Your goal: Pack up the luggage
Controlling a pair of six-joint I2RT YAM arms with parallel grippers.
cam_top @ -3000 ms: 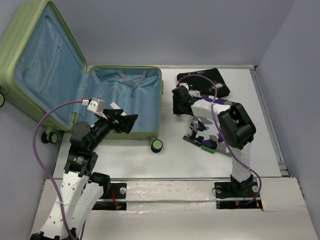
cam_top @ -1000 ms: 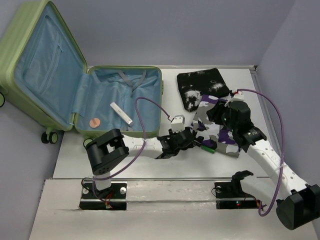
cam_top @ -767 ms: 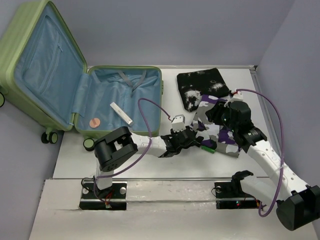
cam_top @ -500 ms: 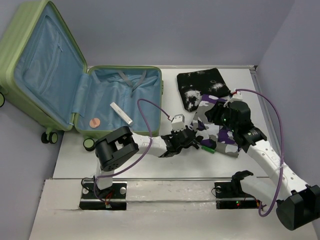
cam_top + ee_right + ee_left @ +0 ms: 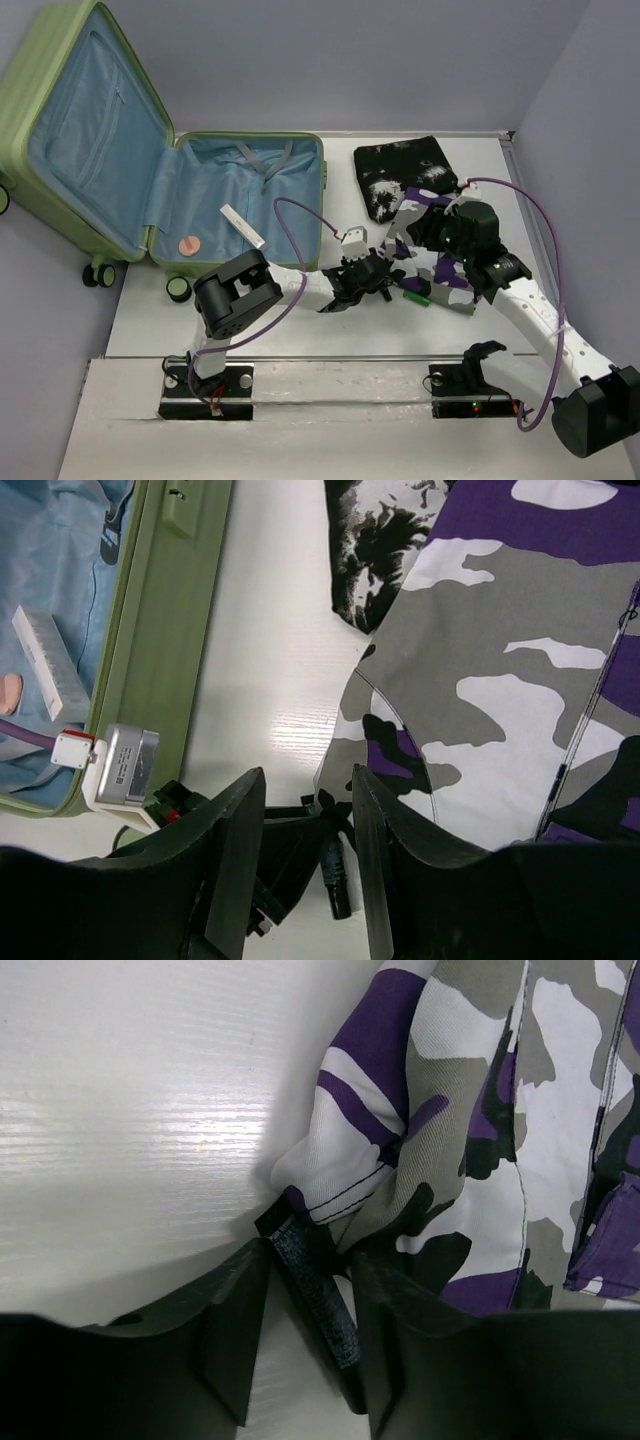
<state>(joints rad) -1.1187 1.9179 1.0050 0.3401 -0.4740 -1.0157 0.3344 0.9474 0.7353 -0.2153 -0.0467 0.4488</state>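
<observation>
The left gripper (image 5: pixel 310 1260) is set around a black stick-like item by a garment; grip and print cannot be told. The right gripper (image 5: pixel 308 780) is parted.

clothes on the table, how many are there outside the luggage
2: a black-and-white folded garment at the back, right of the luggage; a purple camo garment just nearer, touching it. More could be hidden underneath.
</observation>
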